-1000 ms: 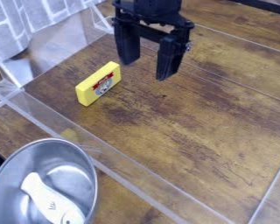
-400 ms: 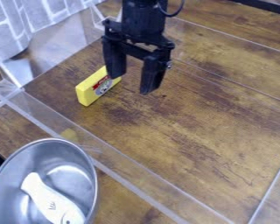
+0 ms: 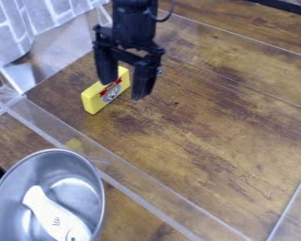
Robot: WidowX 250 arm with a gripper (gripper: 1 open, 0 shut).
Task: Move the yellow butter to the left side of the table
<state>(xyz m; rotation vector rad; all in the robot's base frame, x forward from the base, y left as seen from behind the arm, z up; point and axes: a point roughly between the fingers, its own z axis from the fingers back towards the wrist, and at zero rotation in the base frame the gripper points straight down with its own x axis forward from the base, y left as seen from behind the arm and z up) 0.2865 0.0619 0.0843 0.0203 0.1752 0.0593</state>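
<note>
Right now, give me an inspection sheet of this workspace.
Surface: wooden table, worn, with a clear sheet edge across it.
Job's things: butter, yellow, flat on the table's left part.
Clutter: metal bowl at lower left, a white item inside.
Grippers: gripper open, fingers down, right above the butter; contact cannot be told.
Cables: nothing seen.
Surroundings: patterned cloth at upper left.

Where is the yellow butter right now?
In the camera view the yellow butter lies on the wooden table, upper left of centre, just beneath the open tool, well above the metal bowl.
</note>
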